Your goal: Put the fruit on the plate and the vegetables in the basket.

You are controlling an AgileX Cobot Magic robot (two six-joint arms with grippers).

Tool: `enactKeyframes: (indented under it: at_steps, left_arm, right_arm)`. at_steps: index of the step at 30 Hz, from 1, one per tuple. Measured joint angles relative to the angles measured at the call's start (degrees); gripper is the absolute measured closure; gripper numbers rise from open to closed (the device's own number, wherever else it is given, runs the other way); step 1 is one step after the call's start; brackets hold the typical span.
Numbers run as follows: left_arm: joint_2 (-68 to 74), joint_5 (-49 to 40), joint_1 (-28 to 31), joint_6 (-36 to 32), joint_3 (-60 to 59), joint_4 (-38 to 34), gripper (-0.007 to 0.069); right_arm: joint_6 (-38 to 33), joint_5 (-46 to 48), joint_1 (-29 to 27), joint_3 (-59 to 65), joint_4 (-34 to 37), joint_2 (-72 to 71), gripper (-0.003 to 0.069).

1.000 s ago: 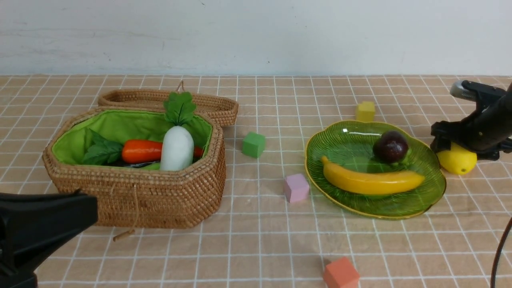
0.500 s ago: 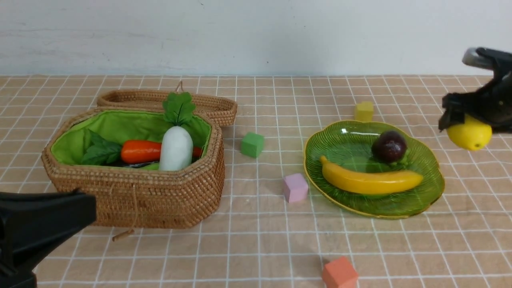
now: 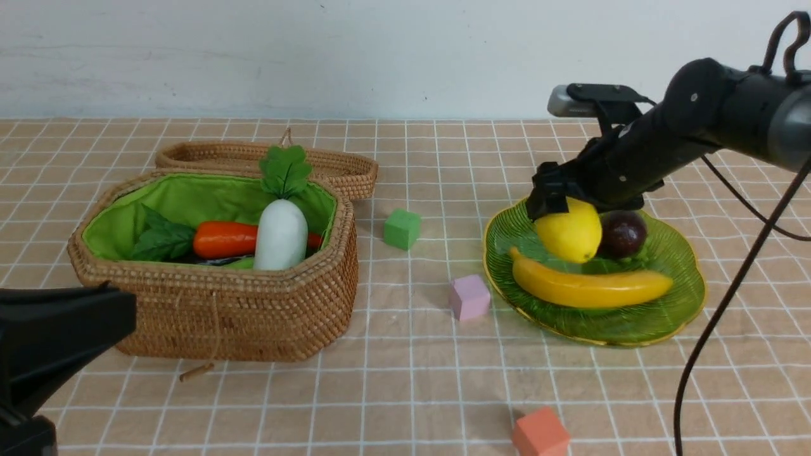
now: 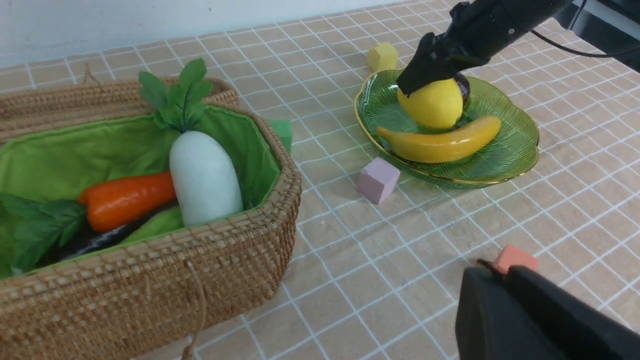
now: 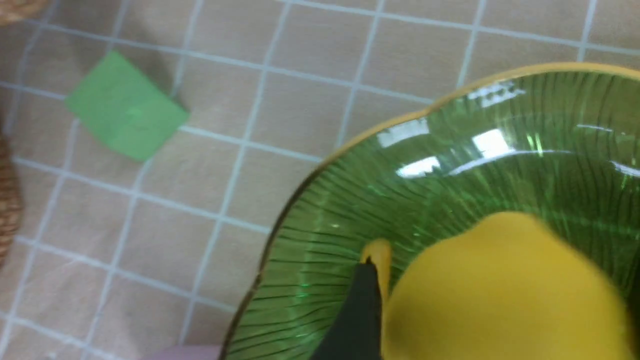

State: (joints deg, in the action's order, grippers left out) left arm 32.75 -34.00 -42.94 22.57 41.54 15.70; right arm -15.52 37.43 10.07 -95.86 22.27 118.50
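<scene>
- The right hand (image 3: 566,212), black and reaching in from 3 o'clock, sits over the wide translucent green glass plate (image 3: 678,304) with its ribbed surface and yellow scalloped rim.
- The round yellow toy lemon (image 3: 570,235) is under that hand's fingers; whether they grip it or have let go cannot be told, since only one dark finger (image 5: 357,310) shows beside the lemon (image 5: 505,295) in the right wrist view.
- The lemon is above the plate's 10 o'clock part, just over the long yellow toy banana (image 3: 589,287).
- The banana lies across the middle of the plate; the dark purple toy mangosteen (image 3: 624,233) sits on the plate at 12 o'clock, right beside the lemon.
- The big octagonal brown wicker basket (image 3: 253,316) with bright green lining stands at 9 o'clock on the bench (image 3: 405,392), well apart from the plate.
- In the basket lie the orange toy carrot (image 3: 225,239) with green leaves and the white toy radish (image 3: 280,234), leaning with its leaves up; something dark lies under the carrot.
- The shallow wicker lid (image 3: 342,168) rests behind the basket, touching it.
- The left hand (image 4: 505,280) is high at 7 o'clock, clenched and empty.
- Foam cubes on the bench: green (image 3: 402,228) and pink (image 3: 469,297) between basket and plate, orange (image 3: 540,432) at 6 o'clock.
</scene>
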Motion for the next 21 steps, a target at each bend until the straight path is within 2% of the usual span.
enactKeyframes:
  at_steps: [4, 9, 12, 13, 14, 15, 17, 19, 21]
  left_arm:
    - [0.0, 1.2, 0.0, 0.0, 0.0, 1.2, 0.0587]
    - [-0.1, 5.6, 0.0, 0.0, 0.0, 2.3, 0.0587]
    - [-1.9, 6.5, 0.0, 0.0, -0.5, 2.3, 0.0614]
    - [-3.4, 6.7, 0.0, 0.0, -1.1, 2.4, 0.063]
    - [-3.8, 6.7, 0.0, 0.0, -1.3, 2.5, 0.0634]
    - [-7.6, 6.9, 0.0, 0.0, -3.1, 2.5, 0.0637]
    - [-13.3, 7.3, 0.0, 0.7, -5.7, 2.5, 0.0637]
    - [-20.1, 7.6, 0.0, 2.3, -9.1, 2.5, 0.0637]
    - [-23.4, 7.8, 0.0, 3.2, -10.9, 2.5, 0.0637]
  right_arm:
    - [1.0, 0.4, -0.1, 0.0, -0.3, -1.0, -0.0005]
    - [1.3, 5.5, -0.1, 0.0, -1.3, -6.9, 0.0091]
    - [1.9, 11.2, -0.1, 0.7, -3.5, -13.1, 0.0213]
    - [2.0, 13.7, -0.1, 1.5, -4.2, -16.6, 0.0283]
    - [2.0, 13.7, -0.1, 1.8, -4.4, -17.2, 0.0295]
    - [2.2, 16.6, -0.1, 4.8, -4.8, -22.4, 0.0412]
    - [2.6, 18.9, -0.1, 9.4, -5.0, -28.6, 0.0524]
    - [3.3, 20.3, -0.1, 15.1, -5.1, -35.7, 0.0617]
    - [4.2, 20.7, -0.1, 19.2, -5.1, -39.3, 0.0654]
